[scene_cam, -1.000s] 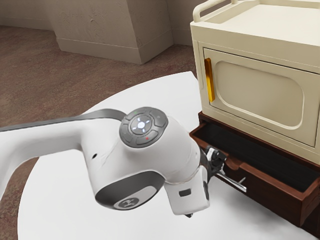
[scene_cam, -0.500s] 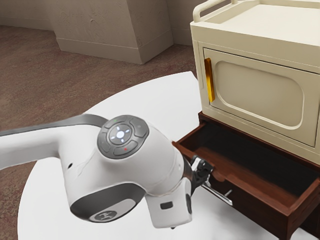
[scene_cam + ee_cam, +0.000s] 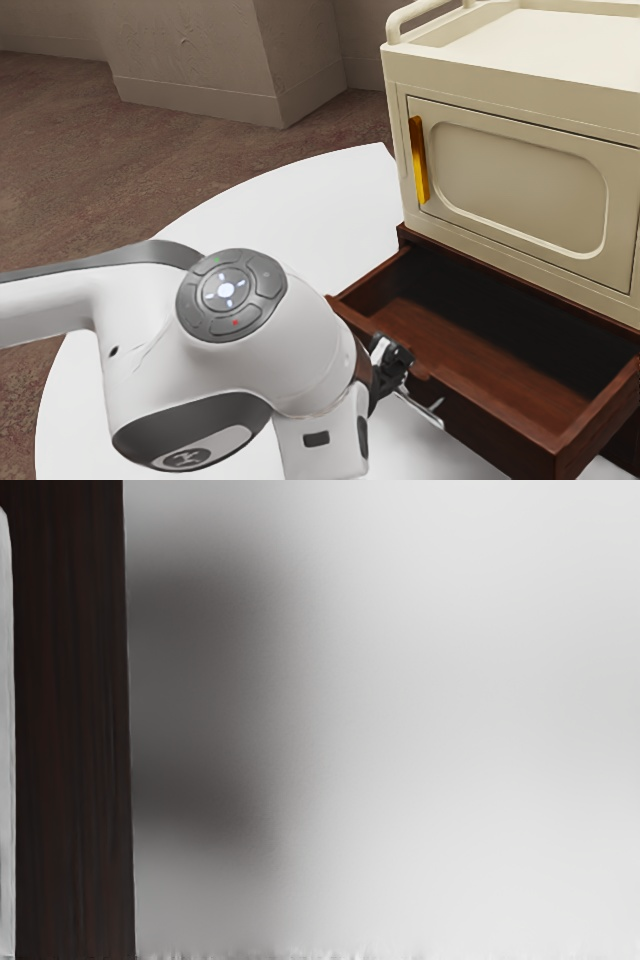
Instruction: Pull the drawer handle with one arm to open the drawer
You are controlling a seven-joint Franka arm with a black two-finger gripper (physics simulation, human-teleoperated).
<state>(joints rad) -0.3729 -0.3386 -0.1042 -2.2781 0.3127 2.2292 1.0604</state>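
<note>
Brown drawer (image 3: 492,440) stands open beneath the cabinet (image 3: 515,190); gripper (image 3: 396,366) at its handle (image 3: 421,409), open or closed I cannot tell. Skewed pulling could cause slipping or binding; overpulling could unseat it.

Mottled reddish-brown floor (image 3: 90,160), taupe walls (image 3: 200,45), plain baseboard (image 3: 200,101), round-edged white tabletop (image 3: 300,215)
</note>
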